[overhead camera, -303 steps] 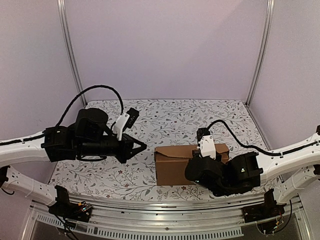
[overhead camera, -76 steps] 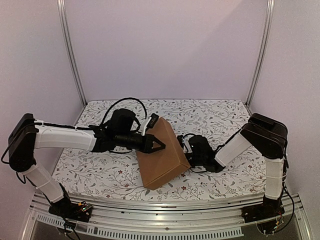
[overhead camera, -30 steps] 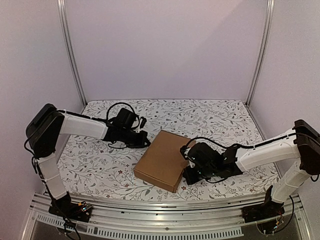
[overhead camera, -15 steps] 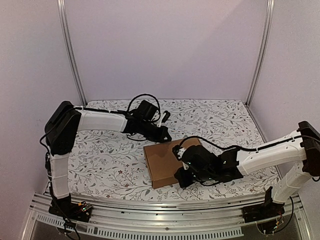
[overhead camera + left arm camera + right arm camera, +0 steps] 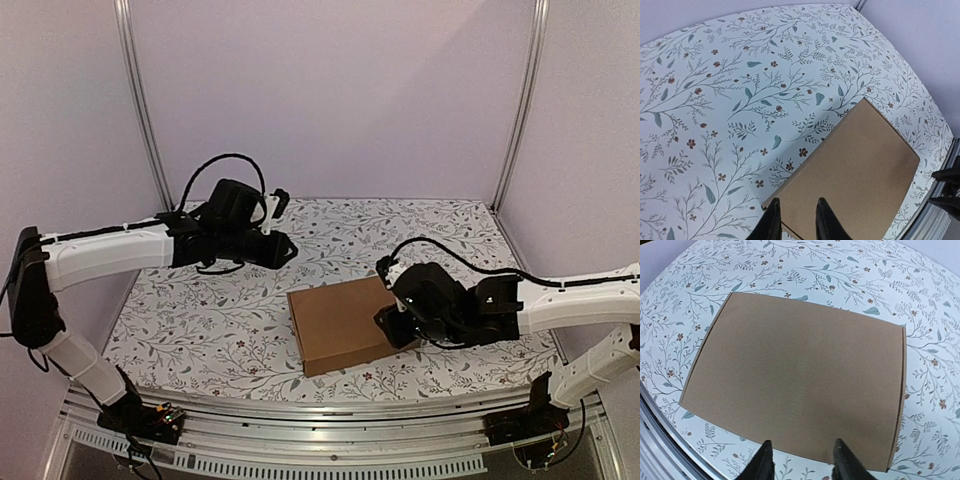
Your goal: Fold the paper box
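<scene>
The paper box (image 5: 340, 327) is a closed, flat brown cardboard mailer lying on the flowered table. My left gripper (image 5: 285, 248) hovers above the table, behind and to the left of the box, clear of it. In the left wrist view (image 5: 797, 222) its fingers are a little apart and empty, with the box (image 5: 860, 165) below them. My right gripper (image 5: 388, 320) is over the box's right end. In the right wrist view (image 5: 802, 460) its fingers are wide apart and empty above the box's lid (image 5: 800, 375).
The flowered tablecloth (image 5: 200, 330) covers the table. Aluminium frame posts (image 5: 140, 110) stand at the back corners, with lilac walls behind. A metal rail (image 5: 300, 440) runs along the near edge.
The box, earlier upright and then tilted, now lies flat. Since half a second ago my left gripper has lifted back and left off the box. My right gripper has shifted to the box's right end.
</scene>
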You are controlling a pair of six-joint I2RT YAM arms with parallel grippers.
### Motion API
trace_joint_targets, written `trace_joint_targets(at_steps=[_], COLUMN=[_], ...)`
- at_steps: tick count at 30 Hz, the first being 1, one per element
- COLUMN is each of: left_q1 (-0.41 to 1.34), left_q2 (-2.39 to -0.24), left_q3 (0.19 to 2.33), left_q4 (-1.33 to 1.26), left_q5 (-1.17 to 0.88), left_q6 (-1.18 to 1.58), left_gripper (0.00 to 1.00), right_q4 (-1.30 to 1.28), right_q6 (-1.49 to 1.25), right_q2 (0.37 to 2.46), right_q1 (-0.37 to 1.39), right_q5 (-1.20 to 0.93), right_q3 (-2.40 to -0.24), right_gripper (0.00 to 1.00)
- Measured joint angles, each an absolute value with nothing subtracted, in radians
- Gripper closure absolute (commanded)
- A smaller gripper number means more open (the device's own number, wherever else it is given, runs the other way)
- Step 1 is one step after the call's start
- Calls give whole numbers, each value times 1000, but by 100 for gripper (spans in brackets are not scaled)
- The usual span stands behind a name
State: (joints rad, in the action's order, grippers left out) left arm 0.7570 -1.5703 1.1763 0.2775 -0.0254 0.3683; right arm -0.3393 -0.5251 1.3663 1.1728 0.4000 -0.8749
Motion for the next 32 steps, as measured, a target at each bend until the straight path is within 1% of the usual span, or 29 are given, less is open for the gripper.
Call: trace_joint_targets(at_steps=[1,3,4,6,7,9,11,17,24,32], left_q1=[757,757,757,757,757,757,757,754,754,754], left_q2=[-1531,-1474,-1443,-1388,-1356,-1290,-1209,-1015,-847,-707], left_q3=[1140,1090,1066,1035,1022,1002,983,968,952,880], left_q4=[274,276,280,299,310,329,353,458,566,582], left_q5=[-11,6,15,31,41,64,89,141,180,191], left_q6=[376,380,384,387,396,398,400,392,358,306], left_gripper=[68,52,45,32,21,2,0,0,0,1], right_q4=[-355,-386,-409,-440,-455,-488,-521,-599,-741,-814], right_q6=[-511,-502,-486,-471,-464,-449,-436,-421,-471,-516], right_q2=[1350,1322,1303,1270,1254,1217,1181,1081,984,925], right_q1=[1161,1142,1132,1118,1113,1103,1097,1092,1092,1092], right_q5=[420,459,488,529,545,583,627,743,907,987], right_q3=[-876,-876,-876,-876,-876,-878,-879,-880,-913,-917], right_gripper=[33,4,2,1,1,1,1,1,1,1])
